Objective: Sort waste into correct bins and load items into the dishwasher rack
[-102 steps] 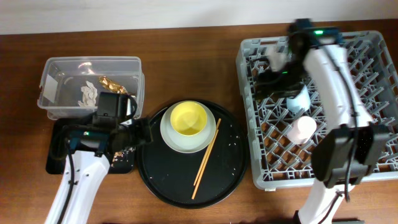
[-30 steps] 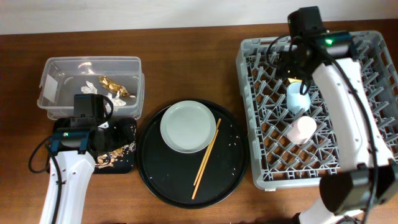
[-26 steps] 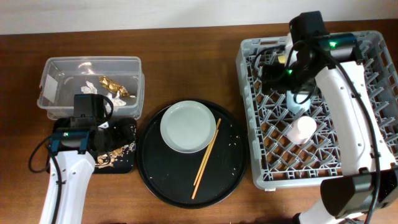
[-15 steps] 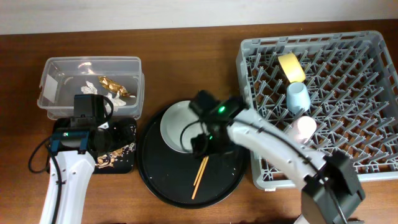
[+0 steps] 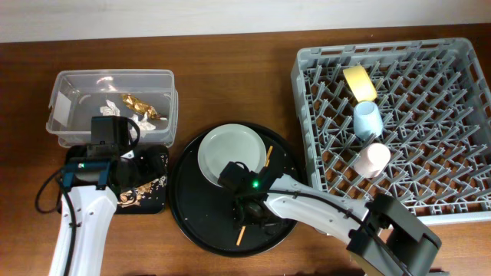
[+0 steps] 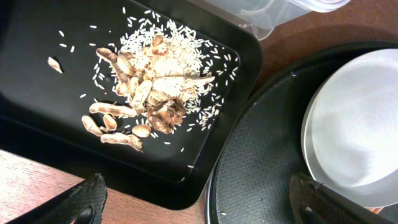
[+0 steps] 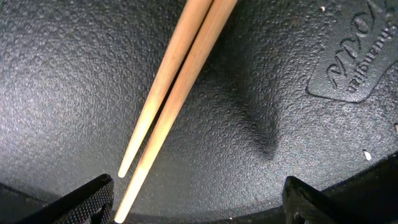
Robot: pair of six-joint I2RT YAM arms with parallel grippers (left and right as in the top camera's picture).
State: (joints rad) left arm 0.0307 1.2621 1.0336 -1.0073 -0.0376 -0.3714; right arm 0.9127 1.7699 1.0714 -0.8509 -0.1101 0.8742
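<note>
The dishwasher rack (image 5: pixel 453 192) holds the yellow bowl (image 5: pixel 359 82), the light-blue cup (image 5: pixel 367 119) and the pink cup (image 5: pixel 374 159). The grey-green plate (image 5: pixel 229 152) sits on the round black tray and also shows in the left wrist view (image 6: pixel 357 140). The clear tub (image 5: pixel 73 84) holds white tissue (image 5: pixel 111 103) and the foil wrapper (image 5: pixel 138 102). The flat black tray (image 6: pixel 37 74) holds food scraps (image 6: pixel 146 93). My left gripper (image 6: pixel 199 208) is open and empty above that tray's near edge. My right gripper (image 7: pixel 199 208) is open, low over the chopsticks (image 7: pixel 177 99), straddling their tips.
The large round black tray (image 5: pixel 284 199) lies at the middle with the chopsticks (image 5: pixel 257 184) on it beside the plate. Loose rice grains lie scattered on the flat black tray. My right arm stretches from the front right edge across to the round tray.
My right arm left the rack, where the yellow bowl now lies, and came down over the chopsticks on the round tray. The left arm has stayed put over the last second.
</note>
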